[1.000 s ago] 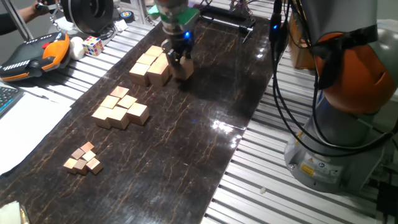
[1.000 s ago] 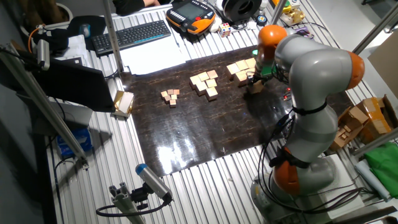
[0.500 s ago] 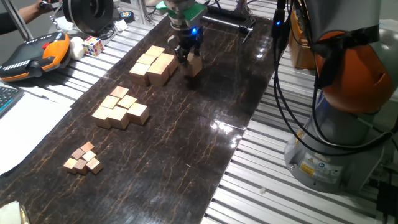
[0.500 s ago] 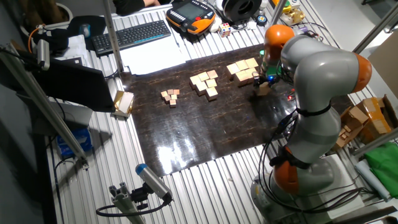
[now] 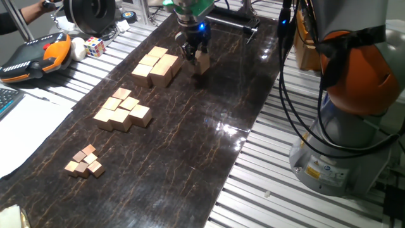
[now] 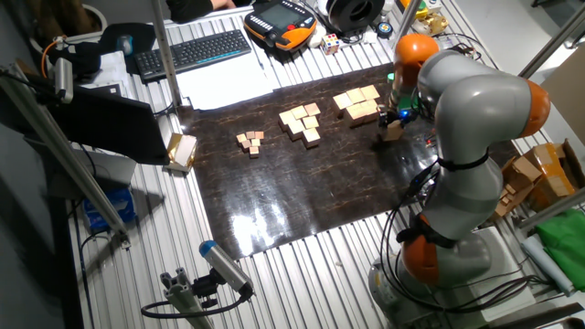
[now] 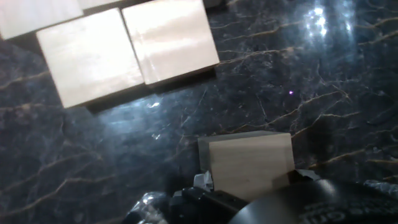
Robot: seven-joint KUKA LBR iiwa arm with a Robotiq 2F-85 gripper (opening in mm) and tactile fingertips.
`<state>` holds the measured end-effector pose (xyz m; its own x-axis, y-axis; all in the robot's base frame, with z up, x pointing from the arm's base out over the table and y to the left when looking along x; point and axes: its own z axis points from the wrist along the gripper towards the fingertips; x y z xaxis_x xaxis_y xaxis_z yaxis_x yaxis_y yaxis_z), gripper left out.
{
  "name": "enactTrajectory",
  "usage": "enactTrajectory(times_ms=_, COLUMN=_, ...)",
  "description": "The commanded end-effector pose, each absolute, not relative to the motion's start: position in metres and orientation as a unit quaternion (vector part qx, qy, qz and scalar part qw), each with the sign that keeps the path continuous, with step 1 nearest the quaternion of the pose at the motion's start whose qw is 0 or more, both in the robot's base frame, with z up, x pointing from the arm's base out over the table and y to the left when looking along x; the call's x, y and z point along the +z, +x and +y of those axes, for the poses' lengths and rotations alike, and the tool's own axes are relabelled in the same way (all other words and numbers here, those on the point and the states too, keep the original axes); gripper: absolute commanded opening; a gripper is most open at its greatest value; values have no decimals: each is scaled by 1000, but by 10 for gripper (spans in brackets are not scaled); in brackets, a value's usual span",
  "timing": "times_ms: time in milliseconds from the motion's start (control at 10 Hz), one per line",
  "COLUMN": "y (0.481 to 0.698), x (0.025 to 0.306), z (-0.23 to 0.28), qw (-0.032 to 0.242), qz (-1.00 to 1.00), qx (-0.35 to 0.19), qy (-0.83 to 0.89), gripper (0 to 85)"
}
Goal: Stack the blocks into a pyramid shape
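Note:
My gripper [image 5: 197,57] is shut on one large light-tan block [image 5: 202,64], held low over the dark mat just right of the other blocks. Several large blocks [image 5: 154,66] lie side by side in a flat cluster on the mat. In the other fixed view the gripper [image 6: 394,122] and held block [image 6: 393,132] are right of that cluster [image 6: 357,101]. The hand view shows the held block [image 7: 251,163] between my fingers, with two cluster blocks [image 7: 127,50] at the top left, apart from it.
Medium tan cubes [image 5: 123,111] and tiny tan cubes [image 5: 85,161] sit further along the mat. A Rubik's cube [image 5: 95,45] and an orange teach pendant [image 5: 31,57] lie on the slatted table. The robot base [image 5: 354,107] and cables stand to the right.
The gripper, with the block in it, has moved away from the cluster's edge, to the right and towards the far end of the mat. The other cubes have not moved.

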<state>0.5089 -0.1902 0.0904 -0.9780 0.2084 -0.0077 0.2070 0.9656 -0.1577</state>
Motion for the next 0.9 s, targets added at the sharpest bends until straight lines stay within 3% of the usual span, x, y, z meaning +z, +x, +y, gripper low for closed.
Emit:
enactTrajectory(times_ms=0, y=509, x=88, z=-190, qw=5, qz=-991, qx=80, qy=-106, gripper=423)
enactTrajectory(times_ms=800, y=510, x=74, z=-189, qw=9, qz=-988, qx=88, qy=-125, gripper=623)
